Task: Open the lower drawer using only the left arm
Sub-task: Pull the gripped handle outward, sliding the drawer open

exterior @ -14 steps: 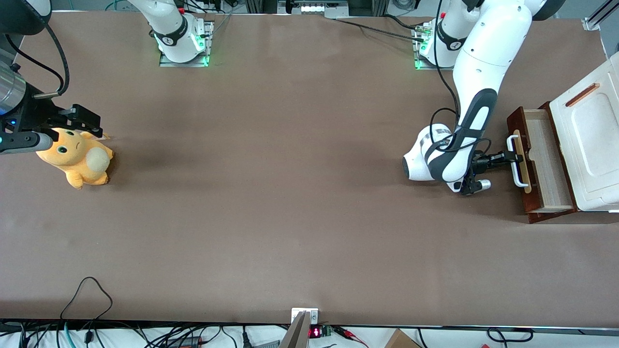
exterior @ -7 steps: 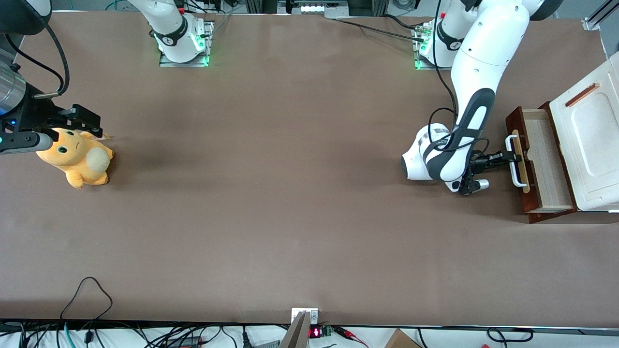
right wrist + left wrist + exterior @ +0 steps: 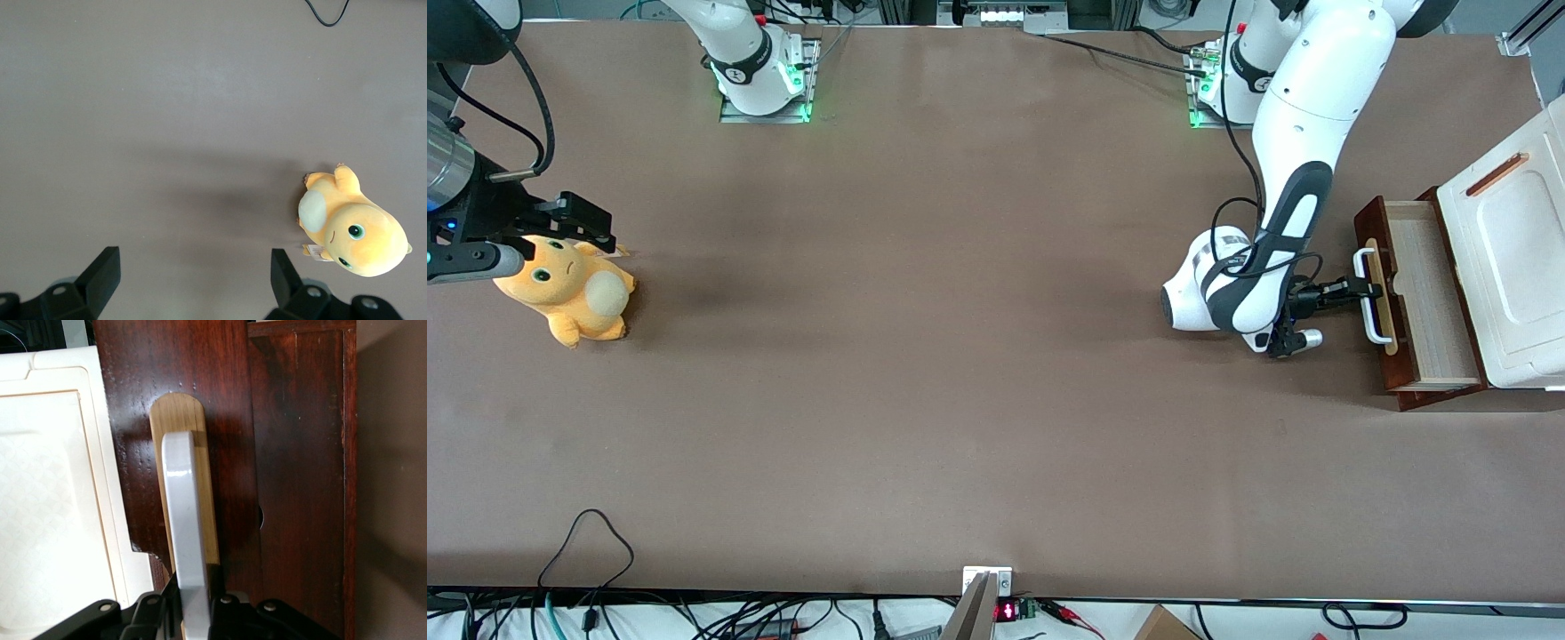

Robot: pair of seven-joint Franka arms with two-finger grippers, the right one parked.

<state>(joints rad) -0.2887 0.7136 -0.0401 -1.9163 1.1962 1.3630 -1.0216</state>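
Gripper (image 3: 1352, 289) of left arm (image 3: 1294, 151) clamped on white handle (image 3: 1368, 298) of lower drawer (image 3: 1418, 298), fingers (image 3: 150, 613) either side of handle (image 3: 187, 540), low over bench (image 3: 960, 356). Drawer pulled partway out, w/ light wood inside showing, straight ahead of gripper; reddish-brown front & pale strip (image 3: 183, 420) just past fingertips. White cabinet top (image 3: 1507, 267) above drawer's rear. Orange plush toy (image 3: 569, 289) well apart, toward parked arm's end.
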